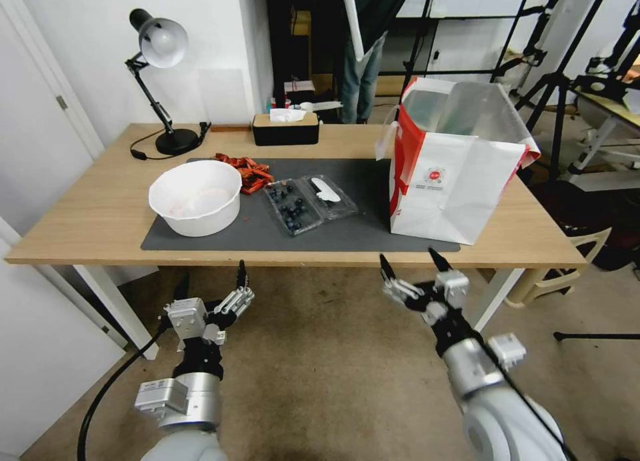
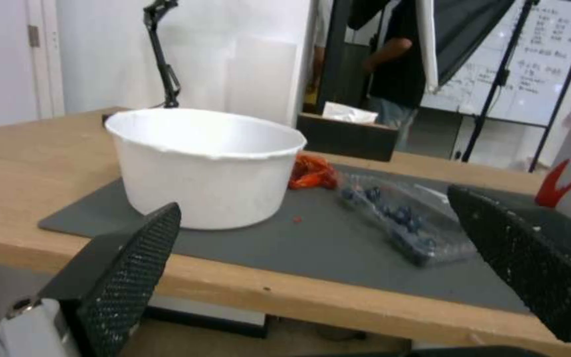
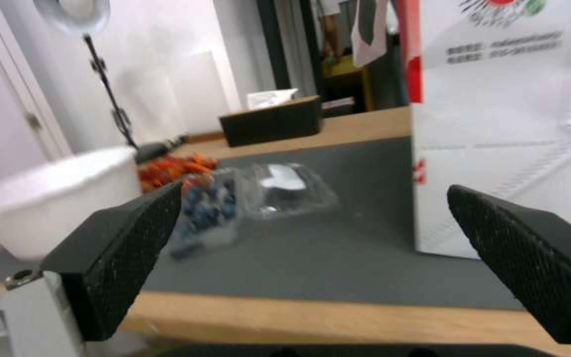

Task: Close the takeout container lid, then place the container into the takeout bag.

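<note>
Nothing is yet begun — the takeout container (image 1: 309,205) lies flat open on the counter (image 1: 80,227), beside the takeout bag (image 1: 453,174). Left gripper (image 1: 212,286) and right gripper (image 1: 411,263) are held released, short of the edge; the lid (image 1: 330,195) must be reached first.

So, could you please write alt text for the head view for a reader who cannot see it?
An open takeout container of blueberries lies on a grey mat on a wooden table, its lid folded flat, between a white bowl and an upright takeout bag. The left gripper and right gripper hover open just short of the table's near edge.
</note>
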